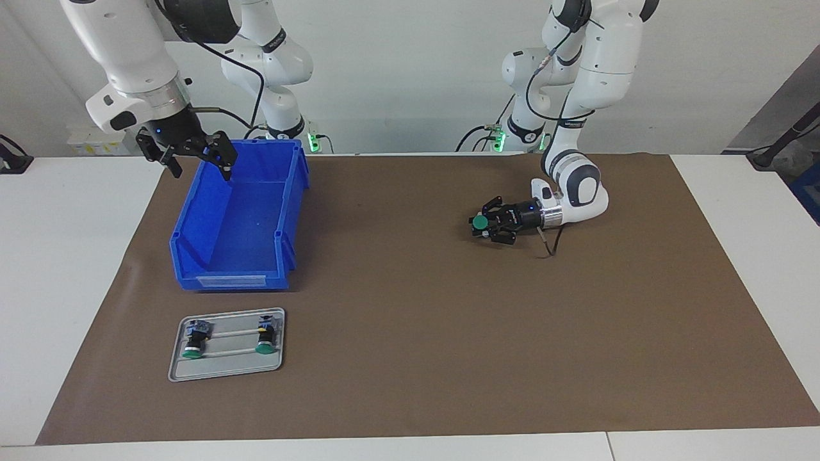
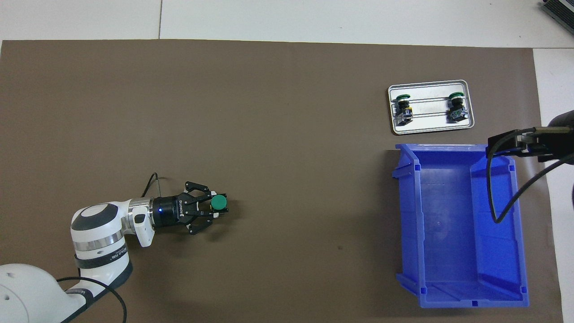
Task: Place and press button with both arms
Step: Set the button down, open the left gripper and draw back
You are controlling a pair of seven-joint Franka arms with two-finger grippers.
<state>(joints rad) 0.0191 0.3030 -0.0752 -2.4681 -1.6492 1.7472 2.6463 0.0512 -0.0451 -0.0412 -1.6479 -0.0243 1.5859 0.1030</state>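
Fingers (image 1: 485, 219) of my left gripper (image 1: 482, 225) flank the button (image 1: 479, 222), its green cap facing up, low over the brown mat (image 1: 410, 307) toward the left arm's end of the bench (image 1: 77, 256); whether they clamp it or have let go I cannot tell; my right gripper (image 1: 192, 157) hangs spread wide, holding nothing, over the tray-side rim of the blue bin (image 1: 237, 218); two more buttons (image 1: 192, 339) lie on the grey tray (image 1: 225, 370), just farther from the robots than the bin.
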